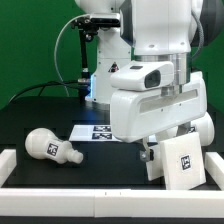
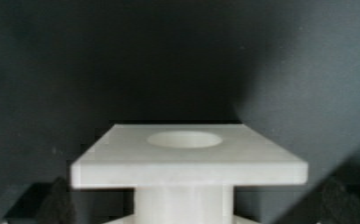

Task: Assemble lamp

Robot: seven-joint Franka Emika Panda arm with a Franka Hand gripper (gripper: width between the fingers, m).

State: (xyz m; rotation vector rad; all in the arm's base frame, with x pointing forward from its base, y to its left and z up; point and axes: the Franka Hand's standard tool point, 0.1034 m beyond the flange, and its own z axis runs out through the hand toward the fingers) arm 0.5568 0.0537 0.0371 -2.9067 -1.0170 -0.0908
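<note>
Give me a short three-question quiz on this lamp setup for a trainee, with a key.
1. True or false: the bulb lies on its side on the black table.
2. In the wrist view, what shows in the broad face of the lamp base? A) a round hole B) a handle C) a coiled cable
3. Fill in: in the exterior view, the marker board lies toward the exterior view's ____ of the bulb.
Key: 1 true; 2 A; 3 right.
</note>
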